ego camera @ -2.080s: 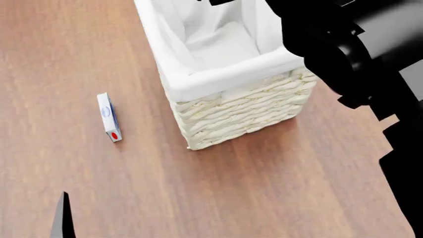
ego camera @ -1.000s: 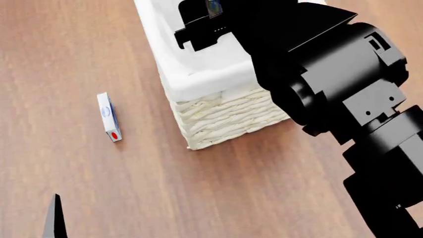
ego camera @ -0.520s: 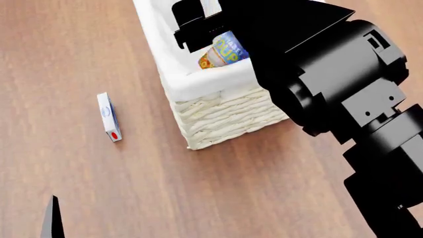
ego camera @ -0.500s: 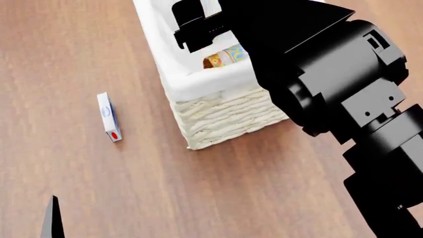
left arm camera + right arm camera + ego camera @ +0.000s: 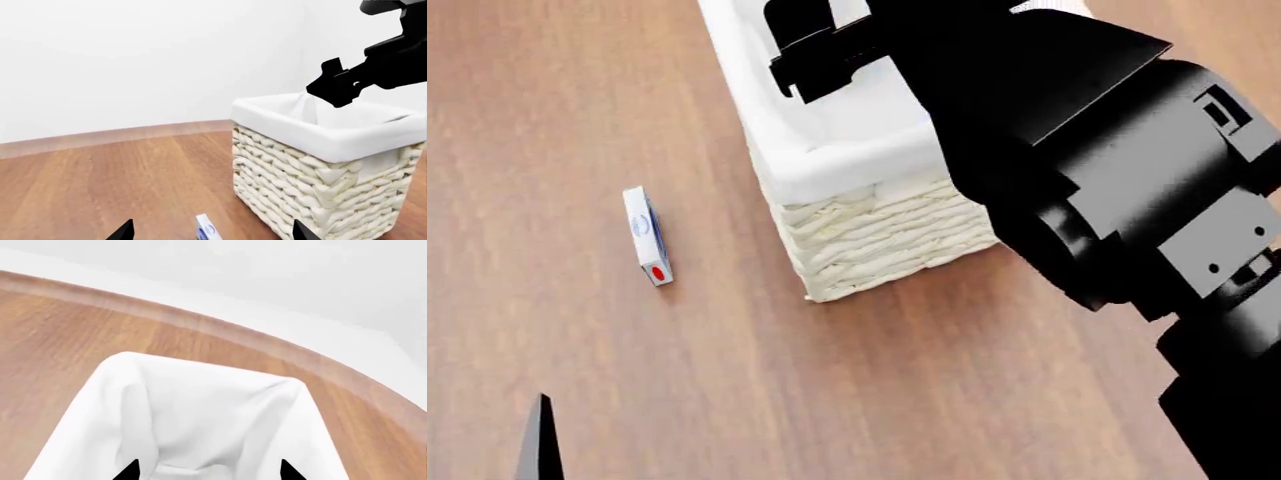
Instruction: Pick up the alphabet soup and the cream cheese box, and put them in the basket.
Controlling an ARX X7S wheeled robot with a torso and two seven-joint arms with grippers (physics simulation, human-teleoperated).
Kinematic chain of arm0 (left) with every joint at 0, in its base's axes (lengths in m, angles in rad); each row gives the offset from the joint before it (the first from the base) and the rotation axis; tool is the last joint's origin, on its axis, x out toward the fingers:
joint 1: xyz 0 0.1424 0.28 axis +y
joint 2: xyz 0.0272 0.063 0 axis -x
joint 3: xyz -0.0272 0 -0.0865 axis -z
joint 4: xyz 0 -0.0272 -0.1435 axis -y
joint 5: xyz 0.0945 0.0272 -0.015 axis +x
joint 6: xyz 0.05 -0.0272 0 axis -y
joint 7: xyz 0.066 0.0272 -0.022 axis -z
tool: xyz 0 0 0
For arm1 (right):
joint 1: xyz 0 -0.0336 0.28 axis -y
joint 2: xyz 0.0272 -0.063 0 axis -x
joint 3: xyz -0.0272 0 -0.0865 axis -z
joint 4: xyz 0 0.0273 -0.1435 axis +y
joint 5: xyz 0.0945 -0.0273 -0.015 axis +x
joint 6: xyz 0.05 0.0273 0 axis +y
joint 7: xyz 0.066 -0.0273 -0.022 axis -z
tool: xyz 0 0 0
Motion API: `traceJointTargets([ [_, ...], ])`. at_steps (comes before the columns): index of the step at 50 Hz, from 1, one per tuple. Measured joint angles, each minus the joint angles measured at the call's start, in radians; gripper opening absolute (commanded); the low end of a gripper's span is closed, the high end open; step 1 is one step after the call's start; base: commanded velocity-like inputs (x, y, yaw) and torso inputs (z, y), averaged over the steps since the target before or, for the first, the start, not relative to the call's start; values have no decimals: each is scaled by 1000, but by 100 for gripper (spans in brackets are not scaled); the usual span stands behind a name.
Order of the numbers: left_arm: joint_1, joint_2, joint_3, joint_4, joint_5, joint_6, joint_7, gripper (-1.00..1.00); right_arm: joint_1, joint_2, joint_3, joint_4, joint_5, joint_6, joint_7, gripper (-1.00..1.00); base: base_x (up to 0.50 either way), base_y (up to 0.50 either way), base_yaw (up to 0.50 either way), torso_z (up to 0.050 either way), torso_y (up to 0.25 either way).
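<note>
The basket stands at the back of the wooden floor, and it also shows in the left wrist view. My right gripper hovers over its opening, open and empty, with only white lining beneath it. In the head view, the right gripper and arm cover most of the basket's inside. The alphabet soup is out of sight. The cream cheese box lies on the floor left of the basket. My left gripper is open, low and short of the box.
A brown wooden floor lies all around. A white wall with a wooden skirting stands behind the basket. One tip of my left gripper's fingers shows at the head view's lower left edge.
The soup can showed under my right gripper inside the basket half a second ago, sinking lower; now it is out of sight. The right arm has shifted slightly. The cream cheese box has not moved.
</note>
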Motion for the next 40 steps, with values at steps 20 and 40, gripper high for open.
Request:
traceJointTargets([
  [20, -31, 9, 28, -17, -4, -17, 12, 100, -197, 377, 85, -756, 5, -79, 382, 100, 0, 0, 0, 0, 0],
  [40, -58, 6, 39, -8, -17, -38, 20, 100, -601, 625, -7, -1164, -377, -307, 727, 100, 0, 0, 0, 0, 0],
])
